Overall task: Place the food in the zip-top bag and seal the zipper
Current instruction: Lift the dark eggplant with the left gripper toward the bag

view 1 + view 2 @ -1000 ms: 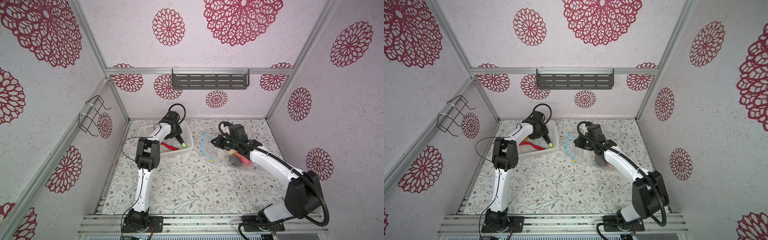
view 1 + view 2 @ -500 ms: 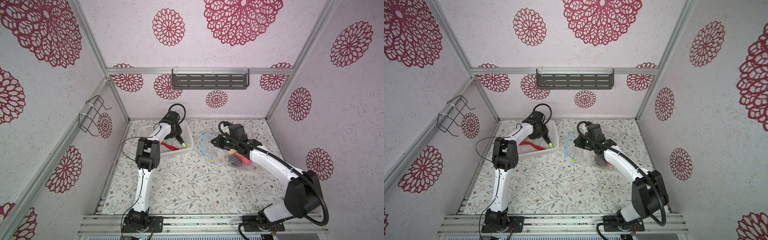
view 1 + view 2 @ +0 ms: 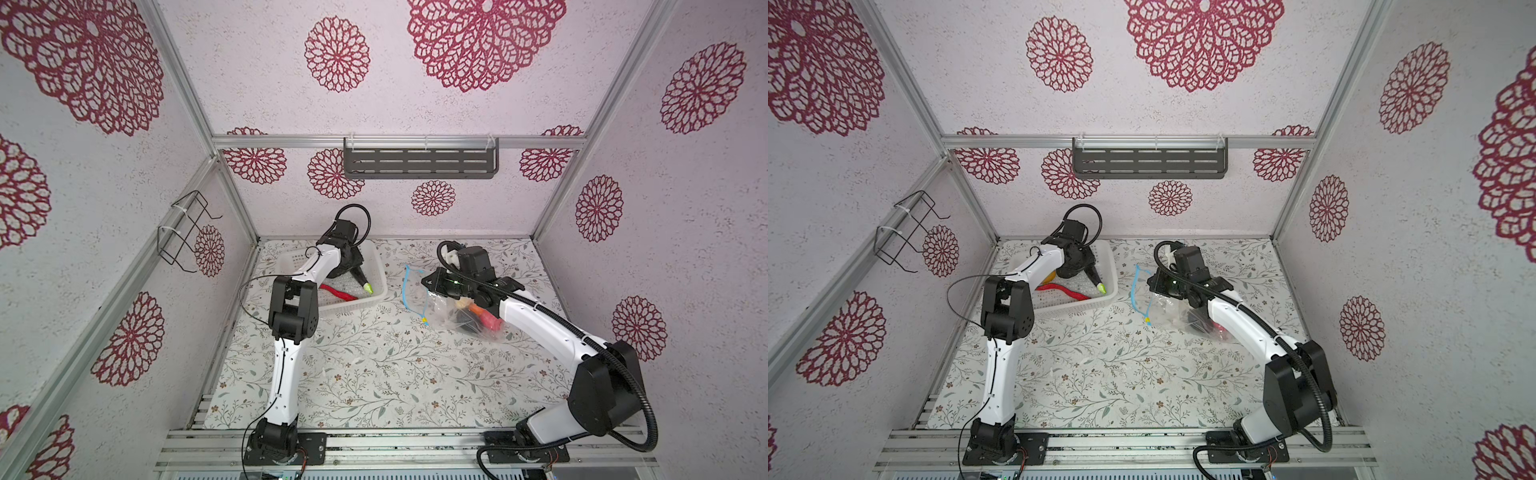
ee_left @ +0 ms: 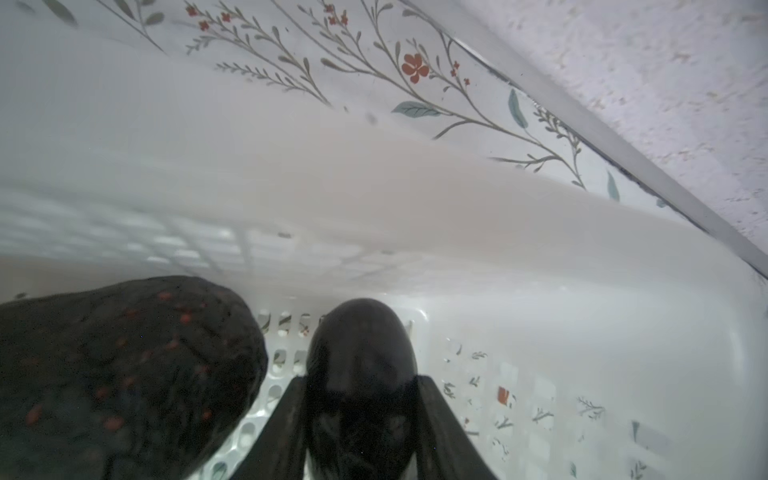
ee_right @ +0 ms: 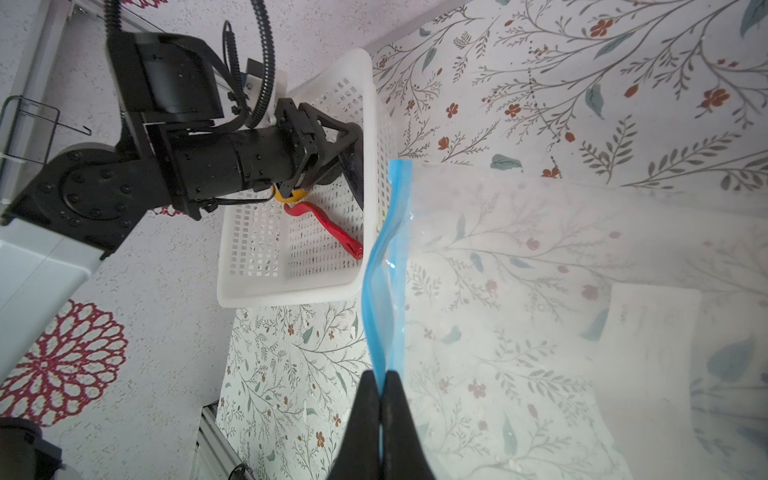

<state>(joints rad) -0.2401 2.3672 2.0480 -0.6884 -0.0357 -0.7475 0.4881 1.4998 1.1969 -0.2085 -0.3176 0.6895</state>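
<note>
1. The white perforated basket [image 3: 376, 300] stands at the back left of the surface. The left arm reaches into it from above and hides part of its floor in both top views.
2. Loose in the basket are a red chilli [image 3: 338, 293] and a yellow-orange piece [image 5: 291, 195] partly hidden under the left wrist. A black lump [image 4: 124, 374] with red specks lies just beside the left fingers.
3. The left fingers [image 4: 282, 424] are clamped on the dark body of the green-tipped piece [image 3: 367, 287], one finger against each side. Its green tip lies near the basket's right wall.
4. The right arm crosses above the zip-top bag and hides its far side in both top views.
5. The surface [image 3: 374, 365] is a pale sheet printed with leafy twigs and small flowers.
6. The walls are pale with dark red rosettes. A grey slotted shelf [image 3: 419, 163] hangs on the back wall and a black wire rack [image 3: 187, 232] on the left wall.
7. The zip-top bag [image 3: 445, 306] is clear and crinkled. It lies on the surface right of centre, near the basket, with its mouth toward the basket.
8. Bunched toward the bag's closed end are a cream ball [image 3: 460, 303], an orange piece [image 3: 476, 309], a pink-red piece [image 3: 490, 323] and black pieces [image 3: 463, 322].
9. The zipper [image 3: 409, 286] is a wavy light blue strip with a yellow slider [image 3: 424, 321] at its near end. In the right wrist view its two halves part along some of their length.
10. The right fingers [image 5: 361, 415] are pressed together, pinching the blue strip.
</note>
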